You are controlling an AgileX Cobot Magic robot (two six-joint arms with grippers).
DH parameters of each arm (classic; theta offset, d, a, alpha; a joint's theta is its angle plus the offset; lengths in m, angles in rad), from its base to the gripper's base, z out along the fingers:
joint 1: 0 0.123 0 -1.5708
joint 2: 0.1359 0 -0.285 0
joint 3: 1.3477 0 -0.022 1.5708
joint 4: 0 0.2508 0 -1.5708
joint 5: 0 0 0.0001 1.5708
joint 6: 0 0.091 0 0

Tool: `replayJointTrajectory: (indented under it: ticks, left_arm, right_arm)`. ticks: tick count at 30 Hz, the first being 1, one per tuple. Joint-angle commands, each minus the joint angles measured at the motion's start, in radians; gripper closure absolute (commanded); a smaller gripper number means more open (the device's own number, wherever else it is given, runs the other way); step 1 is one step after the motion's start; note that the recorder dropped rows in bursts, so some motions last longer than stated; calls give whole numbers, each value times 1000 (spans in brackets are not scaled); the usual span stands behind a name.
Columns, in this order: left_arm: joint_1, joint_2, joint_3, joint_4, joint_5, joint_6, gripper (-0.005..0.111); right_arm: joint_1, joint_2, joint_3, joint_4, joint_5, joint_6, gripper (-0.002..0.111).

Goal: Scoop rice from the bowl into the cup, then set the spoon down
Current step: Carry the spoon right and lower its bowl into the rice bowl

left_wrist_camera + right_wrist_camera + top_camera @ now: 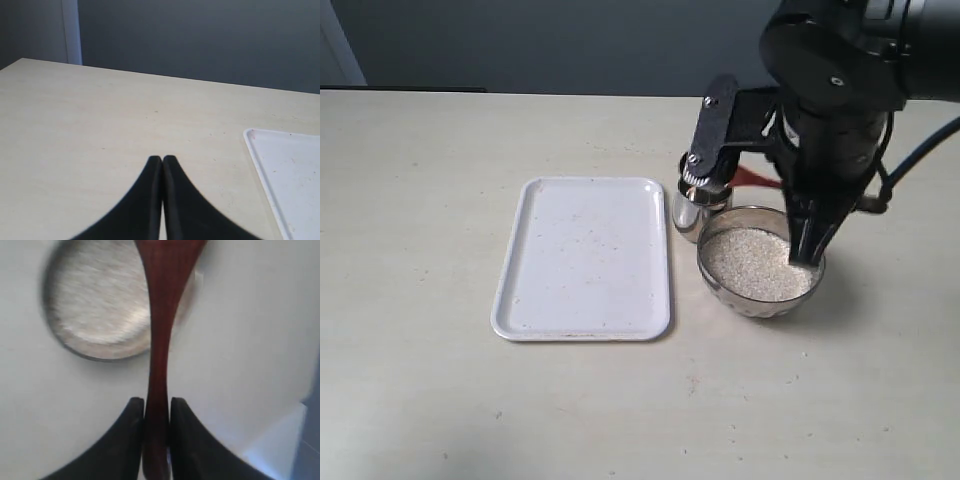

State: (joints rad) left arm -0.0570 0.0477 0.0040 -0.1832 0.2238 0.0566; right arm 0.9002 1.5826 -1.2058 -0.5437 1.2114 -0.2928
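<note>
The steel bowl [807, 290] holds a mound of white rice [752, 265] near the middle of the table. Just to its left stands the small steel cup [692, 212], its top hidden behind a black part of my right arm. My right gripper [807, 252] points down over the bowl's right side. In the right wrist view this gripper [157, 405] is shut on the spoon [162, 315], whose red-brown handle runs past the rim of the bowl [75, 347] and the rice [95, 295]; its head is out of frame. My left gripper [162, 159] is shut and empty above bare table.
A white rectangular tray [585, 258] lies flat to the left of the cup, and its corner [280, 175] also shows in the left wrist view. A bit of red [757, 178] shows behind the right arm. The pale tabletop [440, 400] runs back to a dark wall.
</note>
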Motion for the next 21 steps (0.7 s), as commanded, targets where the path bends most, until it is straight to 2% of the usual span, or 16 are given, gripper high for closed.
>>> replayJointTrajectory:
  ticks: [1, 3, 9, 21]
  left_arm:
    - [-5, -1, -4, 1, -16, -2, 106]
    - [-5, -1, -4, 1, -16, -2, 106]
    - [-5, -1, -4, 1, -16, -2, 106]
    - [-5, -1, -4, 1, -16, -2, 106]
  right_arm:
    - [-5, -20, -1, -155, 10, 60, 109]
    - [-26, -20, 6, -160, 10, 60, 109]
    - [-174, -20, 109, -156, 10, 34, 109]
    - [-176, 43, 159, -239, 10, -29, 109]
